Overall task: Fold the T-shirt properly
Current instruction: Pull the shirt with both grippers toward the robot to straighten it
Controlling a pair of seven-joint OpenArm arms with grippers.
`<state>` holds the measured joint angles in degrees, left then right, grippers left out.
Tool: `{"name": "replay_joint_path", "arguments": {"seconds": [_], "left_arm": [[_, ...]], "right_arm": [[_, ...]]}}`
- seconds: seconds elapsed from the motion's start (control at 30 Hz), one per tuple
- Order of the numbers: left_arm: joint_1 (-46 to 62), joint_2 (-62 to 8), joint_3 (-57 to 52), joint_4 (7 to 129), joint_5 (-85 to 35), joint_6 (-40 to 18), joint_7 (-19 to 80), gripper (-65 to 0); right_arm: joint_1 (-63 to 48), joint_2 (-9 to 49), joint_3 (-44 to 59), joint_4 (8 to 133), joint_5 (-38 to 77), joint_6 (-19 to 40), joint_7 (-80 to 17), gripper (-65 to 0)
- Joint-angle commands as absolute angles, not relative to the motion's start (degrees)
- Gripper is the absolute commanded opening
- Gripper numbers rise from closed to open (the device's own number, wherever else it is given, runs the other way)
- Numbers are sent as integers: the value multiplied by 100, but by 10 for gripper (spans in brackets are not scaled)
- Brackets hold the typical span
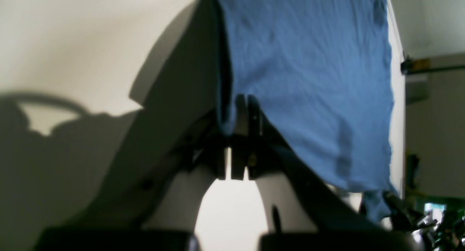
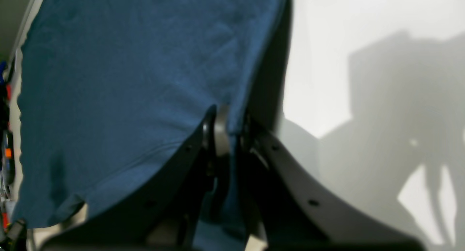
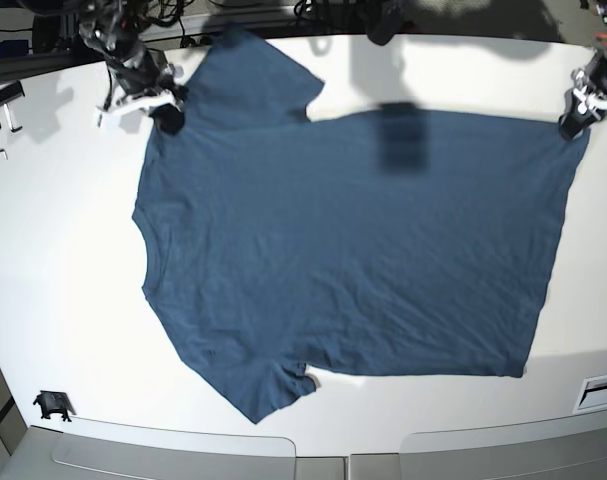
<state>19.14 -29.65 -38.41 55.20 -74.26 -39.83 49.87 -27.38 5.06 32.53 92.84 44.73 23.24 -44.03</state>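
Note:
The dark navy T-shirt (image 3: 353,240) lies spread flat on the white table (image 3: 53,290), collar to the left, hem to the right, one sleeve at the far side and one at the near side. My right gripper (image 3: 168,115) is shut on the shirt's far shoulder edge; in the right wrist view the fingers (image 2: 219,129) pinch blue cloth (image 2: 127,80). My left gripper (image 3: 573,122) is shut on the far hem corner; in the left wrist view its closed fingers (image 1: 250,113) clamp the cloth edge (image 1: 308,80).
A small black clip (image 3: 51,403) sits at the near left table corner. A white label (image 3: 600,392) lies at the near right edge. Cables and equipment (image 3: 183,15) crowd the far edge behind the table.

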Motion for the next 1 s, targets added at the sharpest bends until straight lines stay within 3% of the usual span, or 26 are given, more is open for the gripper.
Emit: {"name": "replay_joint_path", "arguments": {"seconds": [0.0, 0.43, 0.97], "left_arm": [[2064, -3083, -3970, 5671, -7581, -4000, 4974, -650], [3795, -2867, -4838, 7828, -7616, -4000, 4971, -650], [4495, -2447, -5033, 8444, -7854, -4000, 5192, -650]], "right_arm": [[-2810, 572, 3363, 9500, 4665, 2425, -4313, -650], [-3900, 569, 4145, 10077, 5940, 2882, -4812, -650], [-4748, 554, 4331, 10121, 7057, 3267, -5295, -650]]}}
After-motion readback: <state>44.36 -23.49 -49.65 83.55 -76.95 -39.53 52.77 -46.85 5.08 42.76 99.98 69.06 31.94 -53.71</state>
